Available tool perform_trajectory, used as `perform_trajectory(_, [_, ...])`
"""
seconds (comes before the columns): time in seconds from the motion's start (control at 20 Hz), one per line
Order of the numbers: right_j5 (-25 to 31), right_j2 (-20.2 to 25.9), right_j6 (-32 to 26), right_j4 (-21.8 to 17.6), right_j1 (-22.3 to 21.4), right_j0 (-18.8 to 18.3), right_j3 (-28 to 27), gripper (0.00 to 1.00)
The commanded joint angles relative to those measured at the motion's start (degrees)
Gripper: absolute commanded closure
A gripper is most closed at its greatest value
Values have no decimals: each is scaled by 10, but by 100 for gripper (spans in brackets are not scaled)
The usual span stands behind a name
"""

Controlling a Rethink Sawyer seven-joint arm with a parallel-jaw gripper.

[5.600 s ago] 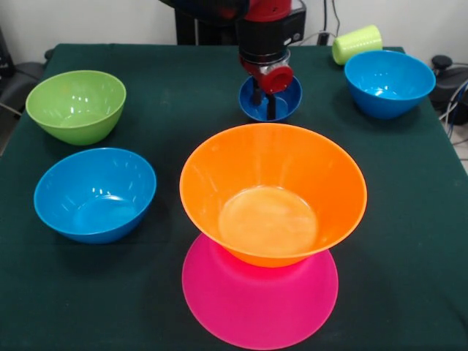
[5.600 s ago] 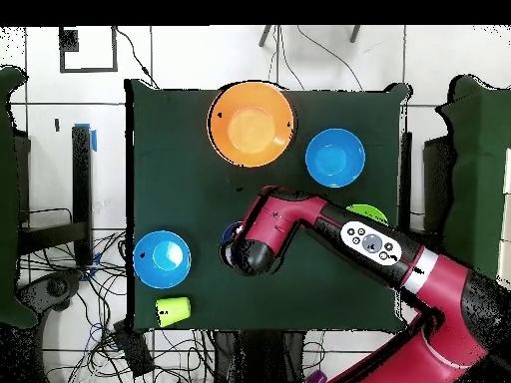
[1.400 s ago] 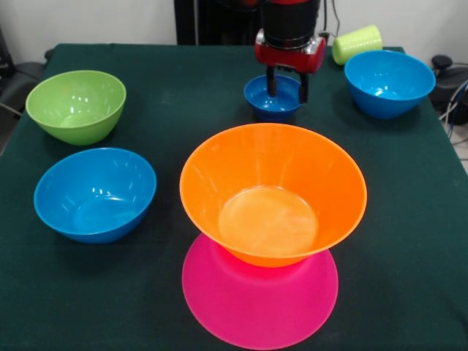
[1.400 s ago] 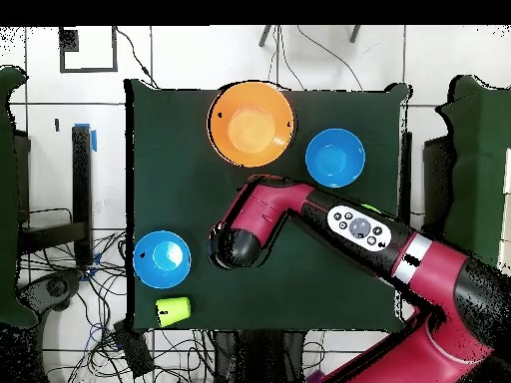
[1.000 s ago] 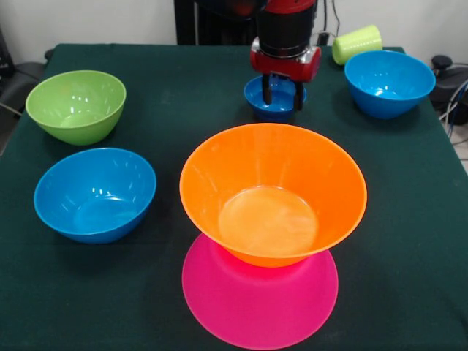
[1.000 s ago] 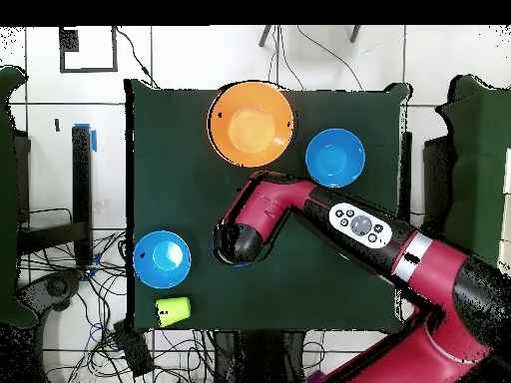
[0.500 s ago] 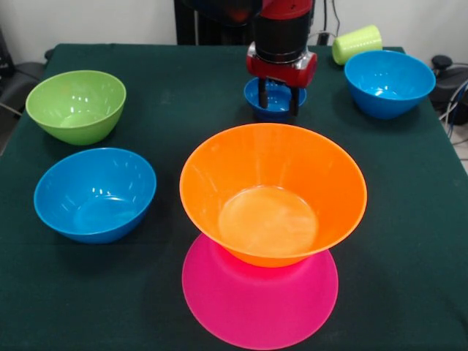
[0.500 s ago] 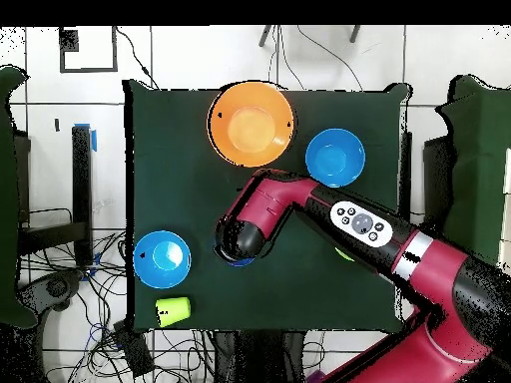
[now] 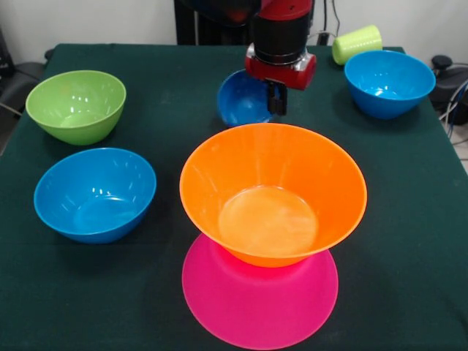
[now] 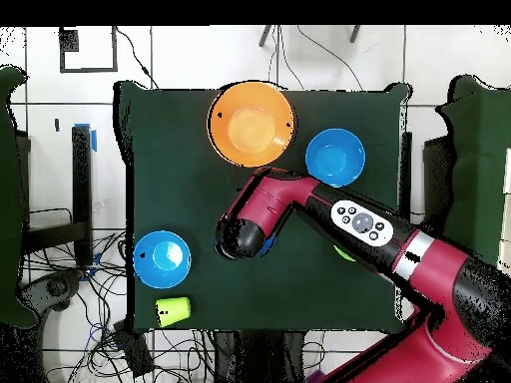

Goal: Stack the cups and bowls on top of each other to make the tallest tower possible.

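Note:
The big orange bowl (image 9: 272,191) sits upright on the upturned big pink bowl (image 9: 259,298) at the table's near middle; it also shows in the overhead view (image 10: 251,124). My gripper (image 9: 276,102) hangs just behind the orange bowl's far rim, shut on the rim of the small dark-blue bowl (image 9: 241,99). That bowl is lifted and tipped on its side, its opening facing the front camera. In the overhead view the gripper (image 10: 240,239) hides most of it. The yellow-green cup (image 9: 357,43) lies on its side at the far right. The other cups and the small light-blue bowl are out of view.
A green bowl (image 9: 76,104) stands at the far left, a blue bowl (image 9: 95,194) in front of it, another blue bowl (image 9: 389,82) at the far right. In the overhead view my arm (image 10: 369,231) crosses the table and covers most of the green bowl.
The gripper has shut on the dark-blue bowl's rim and raised it; the bowl has tipped from upright onto its side and shifted left. The other bowls have not moved.

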Motion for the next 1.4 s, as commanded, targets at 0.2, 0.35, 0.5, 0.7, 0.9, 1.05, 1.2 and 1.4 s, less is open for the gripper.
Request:
perform_trajectory(0.2, [-11, -28, -137, -16, 12, 26, 42, 100])
perform_trajectory(0.35, [6, -27, -116, -3, 7, 31, 27, 100])
perform_trajectory(0.5, [39, -13, -109, 31, -3, 34, 10, 100])
perform_trajectory(0.7, [60, -2, -100, 56, -17, 40, -3, 100])
perform_trajectory(0.9, [60, -2, -99, 61, -25, 42, -7, 100])
perform_trajectory(1.05, [52, 0, -114, 44, -41, 49, -10, 100])
perform_trajectory(1.2, [50, -2, -116, 36, -51, 54, -12, 0])
perform_trajectory(1.4, [37, -5, -88, 32, -49, 60, -11, 0])
